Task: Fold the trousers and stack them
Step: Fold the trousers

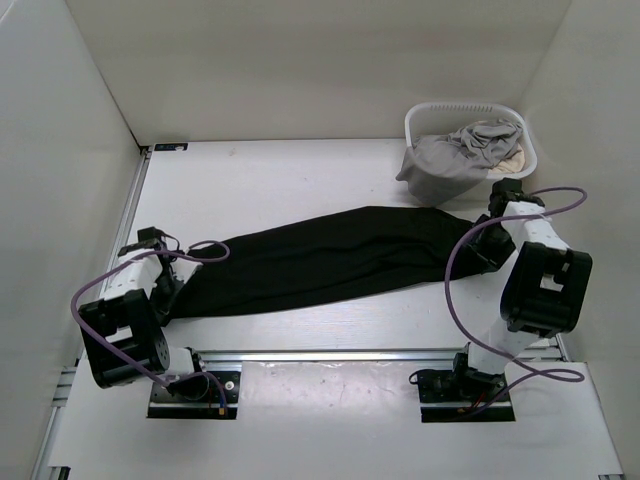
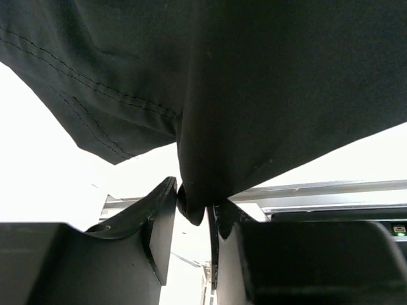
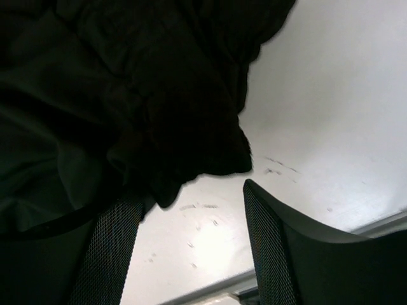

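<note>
Here the black trousers [image 1: 320, 258] lie stretched lengthwise across the white worktop [image 1: 270, 180], reaching from the left side to the right on a slight slant, with the right end farther from the bases. The left hand [image 2: 194, 204] is closed almost tight on a fold of the black fabric, which is pinched between its two fingers [image 2: 162, 222]; stitched seam lines show on the cloth above. The right hand [image 3: 191, 197] has its fingers well apart. Bunched black cloth drapes over one finger and reaches the mouth of the gap, but bare worktop shows between them and nothing is clamped. In the far right corner a white laundry basket [image 1: 420, 118] holds a light grey garment [image 1: 450, 165], which spills over its near rim, and a beige cloth [image 1: 512, 158].
</note>
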Tool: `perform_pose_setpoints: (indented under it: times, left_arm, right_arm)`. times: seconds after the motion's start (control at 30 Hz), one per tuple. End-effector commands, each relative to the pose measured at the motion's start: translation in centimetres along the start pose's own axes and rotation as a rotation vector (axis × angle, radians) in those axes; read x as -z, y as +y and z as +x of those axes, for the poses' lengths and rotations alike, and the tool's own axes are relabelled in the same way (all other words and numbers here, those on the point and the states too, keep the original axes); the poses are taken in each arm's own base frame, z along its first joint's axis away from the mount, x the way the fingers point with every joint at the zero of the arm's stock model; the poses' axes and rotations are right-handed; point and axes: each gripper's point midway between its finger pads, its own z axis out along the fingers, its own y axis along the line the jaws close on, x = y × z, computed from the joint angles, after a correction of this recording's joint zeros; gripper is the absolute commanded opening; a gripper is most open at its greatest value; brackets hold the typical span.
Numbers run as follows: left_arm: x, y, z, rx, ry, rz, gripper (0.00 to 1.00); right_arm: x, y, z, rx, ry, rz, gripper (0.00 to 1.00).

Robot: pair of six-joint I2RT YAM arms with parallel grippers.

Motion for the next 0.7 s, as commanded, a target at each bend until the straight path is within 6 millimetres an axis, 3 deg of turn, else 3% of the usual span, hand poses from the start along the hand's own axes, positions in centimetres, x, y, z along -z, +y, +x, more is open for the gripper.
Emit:
perform_pose_setpoints:
  times: [0.0,0.1,0.13,0.2,0.27,0.33,0.4,0.67]
  left_arm:
    - [0.7,0.2,-0.3,0.028,-0.028,-0.013,0.37]
    - [0.5,0.1,-0.3,0.035,-0.020,-0.004,0.32]
    - [0.3,0.0,-0.2,0.042,-0.013,0.002,0.29]
    - [0.4,0.1,-0.1,0.042,-0.007,-0.004,0.16]
    - [0.4,0.1,-0.1,0.042,-0.007,-0.005,0.14]
    - [1.2,0.9,-0.5,0.060,-0.031,-0.041,0.14]
    - [1.7,1.4,-0.6,0.066,-0.042,-0.065,0.14]
    - [3.8,4.0,-1.2,0.118,-0.058,-0.165,0.14]
  right_arm:
    - [-0.8,1.9,-2.0,-0.068,-0.038,-0.053,0.69]
    - [-1.4,2.3,-2.7,-0.093,-0.041,-0.047,0.58]
    - [-1.4,2.1,-2.8,-0.093,-0.047,-0.037,0.44]
    - [-1.7,1.9,-3.4,-0.084,-0.051,-0.010,0.31]
    - [-1.5,1.4,-3.2,-0.070,-0.045,0.017,0.14]
    - [-1.1,1.1,-3.2,-0.070,-0.052,0.027,0.04]
    - [0.1,1.2,-3.7,-0.066,-0.088,0.006,0.00]
    - [3.8,0.1,-4.2,-0.040,-0.172,0.007,0.00]
